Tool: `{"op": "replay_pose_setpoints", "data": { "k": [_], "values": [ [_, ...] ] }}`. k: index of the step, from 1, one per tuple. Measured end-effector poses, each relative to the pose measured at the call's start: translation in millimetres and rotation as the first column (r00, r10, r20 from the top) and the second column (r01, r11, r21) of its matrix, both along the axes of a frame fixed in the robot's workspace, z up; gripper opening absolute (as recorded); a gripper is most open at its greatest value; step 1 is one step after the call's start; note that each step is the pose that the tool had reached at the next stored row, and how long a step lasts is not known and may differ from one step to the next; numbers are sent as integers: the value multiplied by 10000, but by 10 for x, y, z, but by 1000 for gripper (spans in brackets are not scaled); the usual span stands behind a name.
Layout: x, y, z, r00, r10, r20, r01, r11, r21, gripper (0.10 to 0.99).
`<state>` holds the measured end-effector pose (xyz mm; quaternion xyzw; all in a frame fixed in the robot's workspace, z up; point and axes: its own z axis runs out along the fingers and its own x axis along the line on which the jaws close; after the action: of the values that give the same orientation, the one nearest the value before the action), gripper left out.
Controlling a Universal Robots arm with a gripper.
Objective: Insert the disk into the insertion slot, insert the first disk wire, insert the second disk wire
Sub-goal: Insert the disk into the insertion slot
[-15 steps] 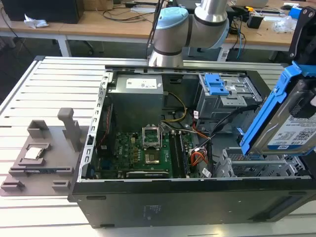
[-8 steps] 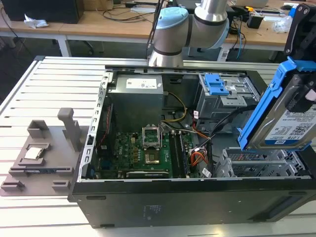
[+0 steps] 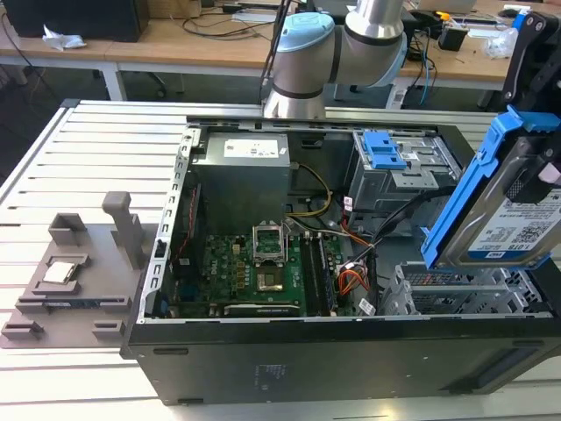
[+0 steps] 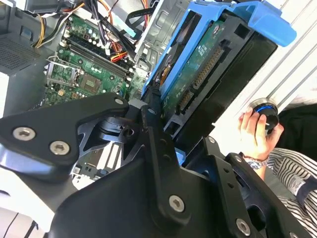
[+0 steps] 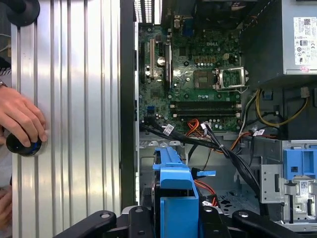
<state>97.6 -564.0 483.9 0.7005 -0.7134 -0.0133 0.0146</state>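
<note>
Gripper carrying the disk over the open computer case [image 3: 263, 368].
The gripper [image 5: 179, 222] is clamping the disk [image 3: 513, 210] by its blue caddy, with fingers pressing on opposite sides. The disk is hanging steeply tilted, its lower edge just above the insertion slot [image 3: 438, 294] at the exterior view's right, not seated in it. Loose cables [image 3: 352, 281] are lying beside the slot, unplugged from the disk. A person's hand [image 5: 20, 119] is resting on a round knob [image 5: 22, 145] on the slatted table [image 5: 74, 99].
</note>
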Motion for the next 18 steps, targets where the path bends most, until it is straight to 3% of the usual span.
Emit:
{"op": "replay_pose_setpoints", "data": {
  "k": [18],
  "values": [
    [0, 0, -91, 10000, 0, 0, 0, 10000, 0, 365]
  ]
}}
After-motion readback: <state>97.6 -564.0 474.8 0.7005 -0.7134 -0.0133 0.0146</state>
